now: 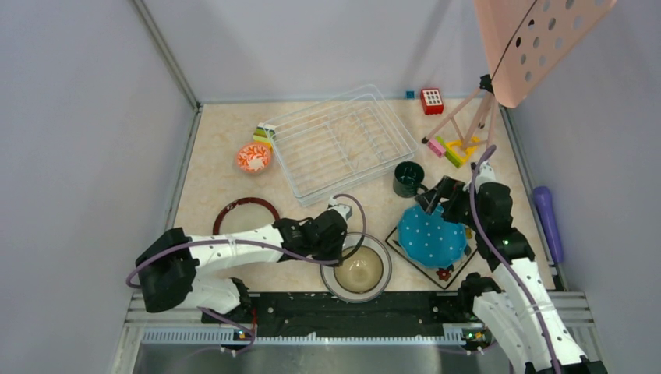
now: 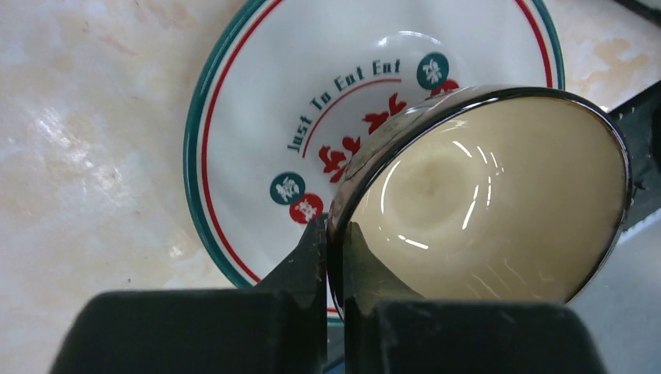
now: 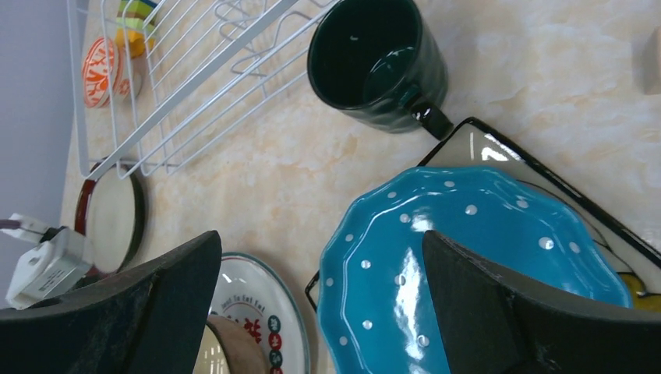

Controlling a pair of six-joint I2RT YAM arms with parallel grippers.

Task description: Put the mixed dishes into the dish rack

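My left gripper point(image 2: 335, 249) is shut on the rim of the brown bowl point(image 2: 483, 202), one finger inside and one outside. The bowl is tilted over the white plate with red characters point(image 2: 312, 93). From above, the left gripper point(image 1: 341, 243) and bowl point(image 1: 358, 271) sit at the table's near edge. My right gripper point(image 3: 321, 238) is open and empty over the back edge of the blue white-dotted plate point(image 3: 436, 257). That plate lies on the black square plate point(image 3: 499, 148). The dark green mug point(image 3: 374, 62) stands beyond. The dish rack point(image 1: 343, 144) is empty.
The orange-and-white bowl point(image 1: 254, 157) and toy blocks point(image 1: 263, 134) lie left of the rack. The red-rimmed plate point(image 1: 246, 214) lies near my left arm. A red keypad toy point(image 1: 432, 100), a pink stand point(image 1: 468, 117), more blocks point(image 1: 452, 148) and a purple object point(image 1: 548, 218) are on the right.
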